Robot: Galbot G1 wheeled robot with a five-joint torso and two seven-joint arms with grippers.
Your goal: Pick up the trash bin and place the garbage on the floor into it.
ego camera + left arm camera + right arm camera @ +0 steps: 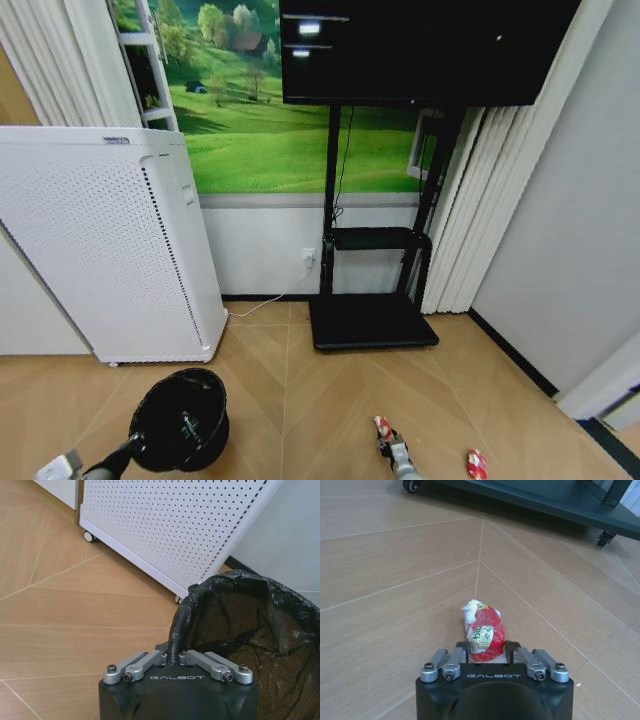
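Observation:
The trash bin [182, 420], round and black with a dark bag liner [250, 625], stands on the floor [300, 400] at the lower left. My left gripper [135, 447] [172, 656] is shut on its near rim. A red-and-white crumpled piece of garbage [484, 630] [381, 427] sits between the fingers of my right gripper [487, 647] [388, 440], which is closing on it, low over the parquet. A second red piece of garbage [476, 464] lies on the floor to the right of that gripper.
A tall white perforated appliance [110, 250] [175, 525] on casters stands just behind the bin. A black TV stand with a flat wheeled base [372, 322] [545, 495] is ahead at centre. Open parquet lies between the bin and the right gripper.

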